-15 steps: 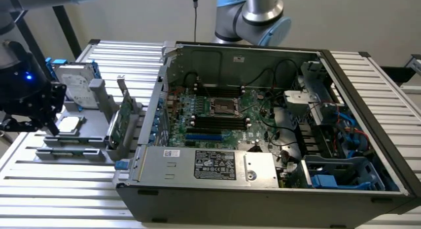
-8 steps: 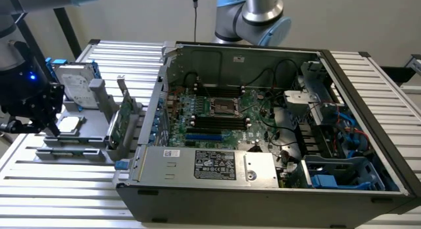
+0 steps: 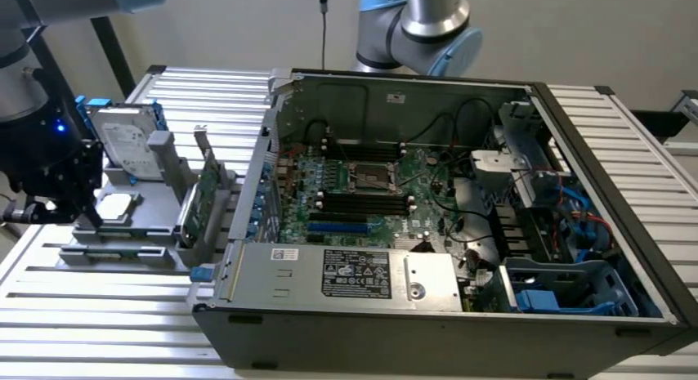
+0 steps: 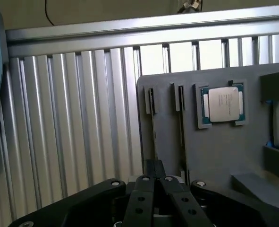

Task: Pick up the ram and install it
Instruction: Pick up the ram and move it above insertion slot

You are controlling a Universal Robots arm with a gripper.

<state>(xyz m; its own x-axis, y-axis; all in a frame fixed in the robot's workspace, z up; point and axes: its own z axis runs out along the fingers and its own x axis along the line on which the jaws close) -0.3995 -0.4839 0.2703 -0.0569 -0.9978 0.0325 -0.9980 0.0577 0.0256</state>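
Thin ram stick (image 4: 153, 127) edge-up in grey plastic holder (image 4: 224, 151) slot, long axis pointing at closed claw (image 4: 153, 165); bare ribbed metal table (image 4: 82, 118) beside holder edge.

Claw (image 4: 153, 166) above a slotted tray (image 4: 224, 151) on the bench (image 3: 87, 323), processor chip (image 4: 223, 104) in a recess beside the claw, hard drive (image 3: 120, 139) farther that side, computer case (image 3: 436, 339) well apart.
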